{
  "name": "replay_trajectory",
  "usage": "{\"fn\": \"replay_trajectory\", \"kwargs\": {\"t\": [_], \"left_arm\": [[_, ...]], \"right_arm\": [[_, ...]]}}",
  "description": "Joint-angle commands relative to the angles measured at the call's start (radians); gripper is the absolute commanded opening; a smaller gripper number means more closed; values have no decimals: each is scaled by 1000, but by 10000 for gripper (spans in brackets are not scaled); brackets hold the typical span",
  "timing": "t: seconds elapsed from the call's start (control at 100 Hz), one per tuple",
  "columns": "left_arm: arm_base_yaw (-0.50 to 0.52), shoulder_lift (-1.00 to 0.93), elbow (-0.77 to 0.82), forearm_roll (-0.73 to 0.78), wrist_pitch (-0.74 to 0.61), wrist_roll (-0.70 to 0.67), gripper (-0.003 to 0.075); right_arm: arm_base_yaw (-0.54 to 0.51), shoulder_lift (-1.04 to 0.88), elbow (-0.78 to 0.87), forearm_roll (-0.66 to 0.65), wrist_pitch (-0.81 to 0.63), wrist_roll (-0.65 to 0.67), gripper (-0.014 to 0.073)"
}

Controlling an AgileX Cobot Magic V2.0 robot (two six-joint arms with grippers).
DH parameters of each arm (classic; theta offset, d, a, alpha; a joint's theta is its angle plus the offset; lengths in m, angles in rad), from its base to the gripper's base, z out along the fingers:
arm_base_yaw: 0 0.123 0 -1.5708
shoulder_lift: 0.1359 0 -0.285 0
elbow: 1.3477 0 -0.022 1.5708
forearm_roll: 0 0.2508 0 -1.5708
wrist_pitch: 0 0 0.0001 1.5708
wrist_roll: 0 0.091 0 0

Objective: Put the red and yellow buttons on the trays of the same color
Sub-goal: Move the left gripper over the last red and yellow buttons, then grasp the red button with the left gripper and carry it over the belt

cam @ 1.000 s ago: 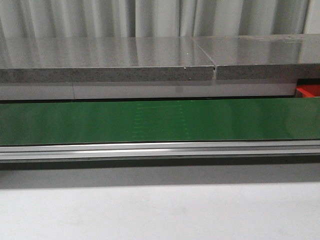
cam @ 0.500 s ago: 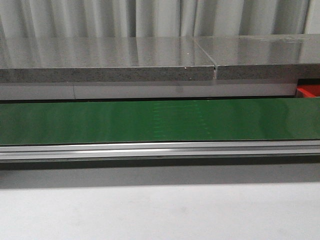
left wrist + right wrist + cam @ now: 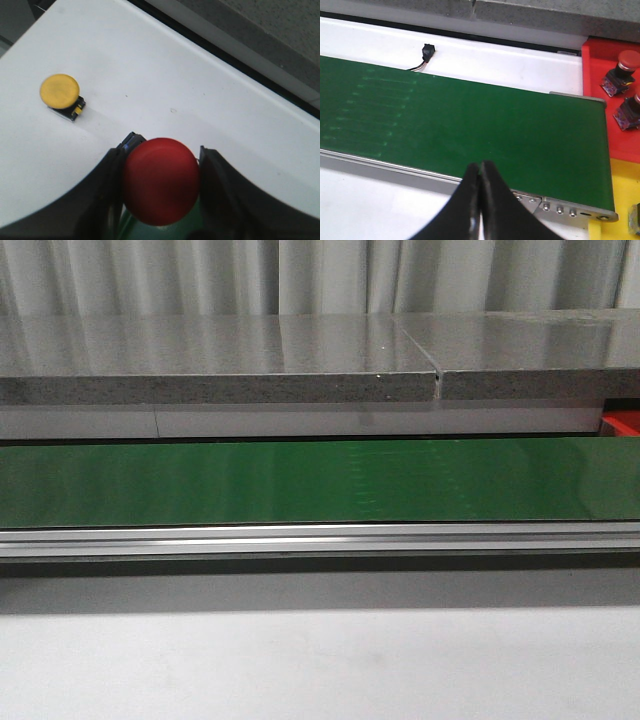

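Left gripper (image 3: pixel 160 187) is clamped on a red button (image 3: pixel 160 181), fingers pressed on both sides of its cap, bottom center of the left wrist frame, over the white table (image 3: pixel 200 90). A yellow button (image 3: pixel 62 94) sits on that table at the left of the same frame, well apart from the gripper, not yet picked.

Right gripper (image 3: pixel 479 200) has its fingers pressed together and holds nothing, bottom center of the right wrist frame, over the near edge of the green conveyor belt (image 3: pixel 470 115). The belt carries no buttons in the front or right wrist view.

Red tray (image 3: pixel 600 95) at the right edge of the right wrist frame already holds two red buttons (image 3: pixel 621 70). Yellow tray (image 3: pixel 620 200) sits just below it at lower right; something shows at its right edge, too cropped to identify.

Progress judgement: partly done. Two reds sorted, one red in hand to deliver, at least one yellow left on the table.
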Motion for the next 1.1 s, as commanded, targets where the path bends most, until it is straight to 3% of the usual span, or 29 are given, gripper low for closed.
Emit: {"fn": "replay_trajectory", "kwargs": {"t": [0.0,0.4,1.09], "left_arm": [[-36,-58,9,-20,-42,8,-19],[-152,-61,138,-49,-76,31,-19],[-154,-52,205,-60,-85,61,-13]], "right_arm": [[2,-4,-27,9,-54,-7,-67],[2,-4,-27,9,-54,-7,-67],[2,-4,-27,9,-54,-7,-67]]}}
